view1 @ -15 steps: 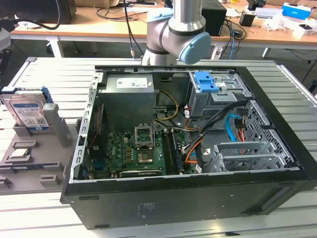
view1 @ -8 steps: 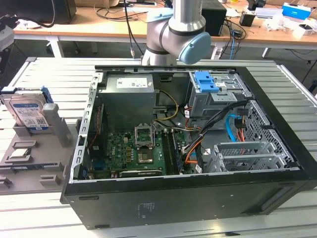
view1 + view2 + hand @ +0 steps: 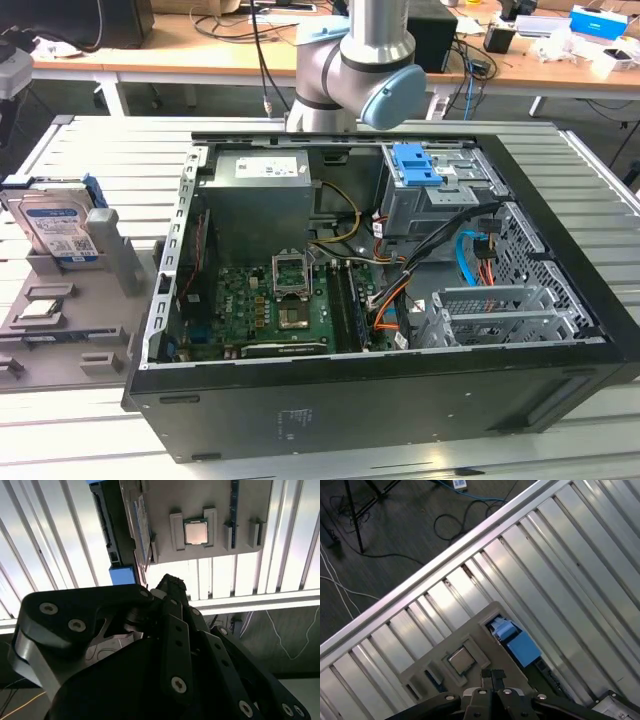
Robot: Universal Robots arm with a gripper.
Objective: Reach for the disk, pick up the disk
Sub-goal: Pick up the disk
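Note:
The disk [image 3: 58,228] stands on edge in a slot of the grey holder tray [image 3: 50,325] at the exterior view's left, silver with a white-and-blue label and a blue bracket. In the second wrist view the disk [image 3: 114,535] is seen edge-on with its blue bracket end, and in the first wrist view the disk [image 3: 522,646] shows as a blue block at the tray's edge. My gripper [image 3: 491,674] hangs well above the tray, fingers together with nothing between them. Its black linkages [image 3: 170,630] cover the near part of the second wrist view.
A small square chip [image 3: 461,660] sits in the tray [image 3: 210,500] beside the disk. An open black computer case [image 3: 400,330] takes up the middle of the slatted metal table [image 3: 90,140]. The arm's grey and blue joint [image 3: 365,75] stands behind the case. Cables lie on the floor [image 3: 395,525].

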